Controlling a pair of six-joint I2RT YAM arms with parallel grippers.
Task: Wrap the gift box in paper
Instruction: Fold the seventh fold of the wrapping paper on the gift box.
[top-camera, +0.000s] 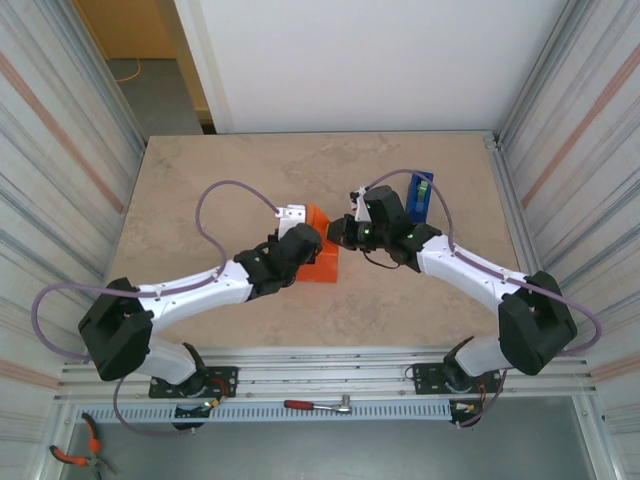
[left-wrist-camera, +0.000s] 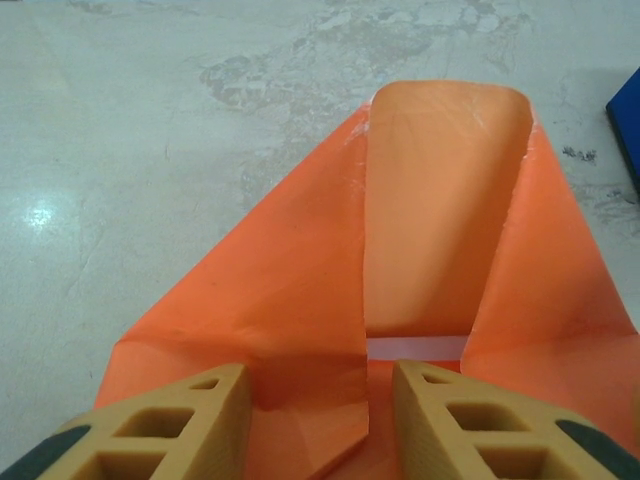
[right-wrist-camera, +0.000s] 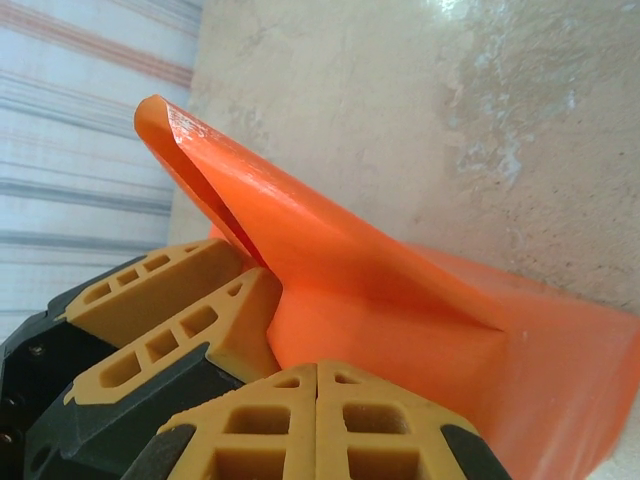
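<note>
The orange paper (top-camera: 323, 262) is folded up around the gift box at mid-table. In the left wrist view the paper (left-wrist-camera: 290, 290) rises in flaps, and a thin pale strip of the gift box (left-wrist-camera: 415, 347) shows between them. My left gripper (left-wrist-camera: 320, 378) is part open, its fingers over the folded paper. It is at the package's left end (top-camera: 305, 243). My right gripper (right-wrist-camera: 317, 368) is shut, its tips against the paper (right-wrist-camera: 400, 300), at the package's right (top-camera: 341, 234). The left gripper's fingers (right-wrist-camera: 170, 290) show beside a raised flap.
A blue tape dispenser (top-camera: 421, 195) stands right of the package, behind the right arm; its corner (left-wrist-camera: 628, 130) shows in the left wrist view. A wrench (top-camera: 320, 405) lies on the front rail and pliers (top-camera: 75, 455) lie at bottom left. Corrugated walls (top-camera: 60, 150) flank the table.
</note>
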